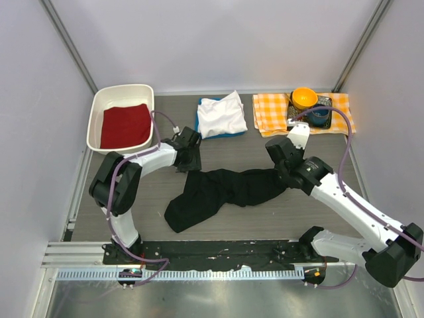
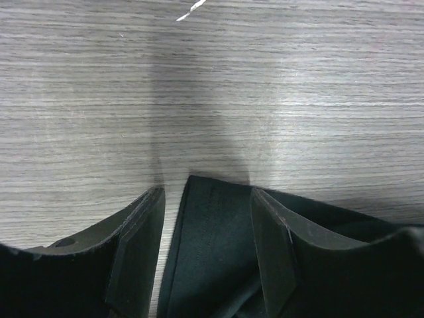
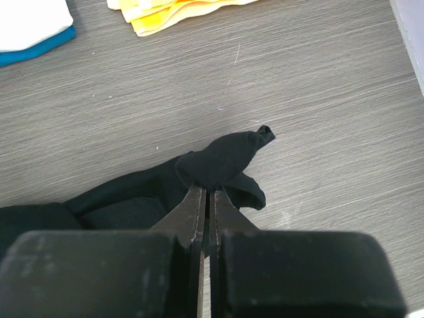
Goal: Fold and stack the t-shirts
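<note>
The desk top [image 2: 265, 79] is grey wood-grain board, smooth with a dull sheen. The black t-shirt [image 1: 218, 191] is soft, matt, rumpled cloth. The white t-shirt [image 1: 222, 112] and the blue t-shirt [image 3: 33, 50] under it are plain cloth too. The tub [image 1: 123, 88] at the far left corner is smooth white plastic and holds red cloth [image 1: 124, 126]. The fingers [image 2: 136, 252] of the left gripper [image 2: 205, 193] are matt black and faintly scuffed. Brushed metal sheet [image 1: 199, 298] lines the near edge.
</note>
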{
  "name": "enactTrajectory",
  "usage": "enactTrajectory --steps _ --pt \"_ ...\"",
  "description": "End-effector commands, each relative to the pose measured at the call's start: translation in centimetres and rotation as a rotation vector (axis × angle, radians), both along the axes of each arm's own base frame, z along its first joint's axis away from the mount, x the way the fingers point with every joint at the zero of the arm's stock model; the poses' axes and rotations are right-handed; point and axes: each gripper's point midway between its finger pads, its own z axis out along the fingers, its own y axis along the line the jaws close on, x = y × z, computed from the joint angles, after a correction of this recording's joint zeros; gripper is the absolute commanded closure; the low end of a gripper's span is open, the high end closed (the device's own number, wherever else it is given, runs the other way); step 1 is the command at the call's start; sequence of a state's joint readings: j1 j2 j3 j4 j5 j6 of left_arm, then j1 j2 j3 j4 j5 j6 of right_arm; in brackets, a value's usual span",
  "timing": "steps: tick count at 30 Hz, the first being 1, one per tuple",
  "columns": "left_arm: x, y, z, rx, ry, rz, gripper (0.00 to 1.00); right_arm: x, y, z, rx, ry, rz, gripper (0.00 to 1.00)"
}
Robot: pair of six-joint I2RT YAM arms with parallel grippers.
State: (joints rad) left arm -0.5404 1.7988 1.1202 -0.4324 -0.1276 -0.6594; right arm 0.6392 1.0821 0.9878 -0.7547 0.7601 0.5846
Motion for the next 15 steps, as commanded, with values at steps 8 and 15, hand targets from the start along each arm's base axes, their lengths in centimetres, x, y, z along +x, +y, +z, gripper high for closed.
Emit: enactTrajectory --steps 8,15 --pt "-2.9 2.0 -3.1 0.293 0.131 -0.083 0.43 -0.5 -0.4 1.2 0.065 -0.072 -0.001 0.99" --pt "-3.8 2.4 -4.6 0.33 0.17 -0.072 0.65 -1.2 -0.5 1.3 0.093 -0.082 0.013 0.99"
